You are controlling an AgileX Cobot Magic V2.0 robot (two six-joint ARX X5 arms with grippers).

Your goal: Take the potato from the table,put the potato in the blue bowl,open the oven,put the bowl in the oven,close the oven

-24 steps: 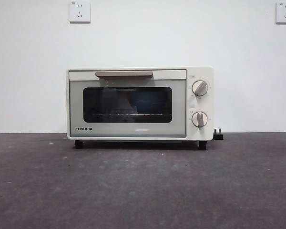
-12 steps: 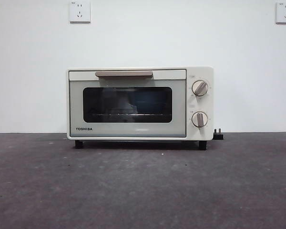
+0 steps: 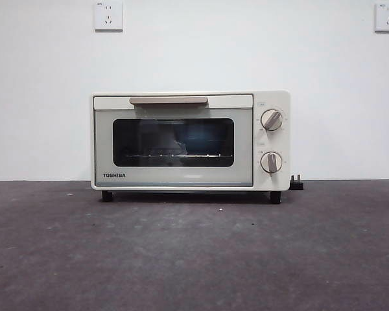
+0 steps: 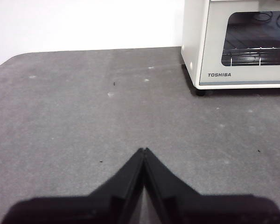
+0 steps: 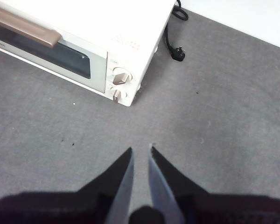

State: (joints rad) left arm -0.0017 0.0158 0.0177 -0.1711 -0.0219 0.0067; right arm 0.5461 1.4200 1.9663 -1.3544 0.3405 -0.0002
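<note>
**Oven shut, both arms idle**

Nothing has shifted over the last second — the task looks complete. The boxy cream oven (image 3: 190, 140), door closed, stands on the matte speckled table (image 3: 194, 259); a blue shape behind its glass suggests the bowl. Left gripper (image 4: 143, 150) at 7 o'clock of it, jaws together; right gripper (image 5: 141, 150) at 5 o'clock, jaws slightly apart. Potato unseen.

The worktop (image 3: 194, 253) in front of the oven (image 3: 190, 140) is wide and bare, so an end effector can pass there. The oven door is shut. A black plug (image 5: 178, 55) and cord lie beside the oven.
</note>
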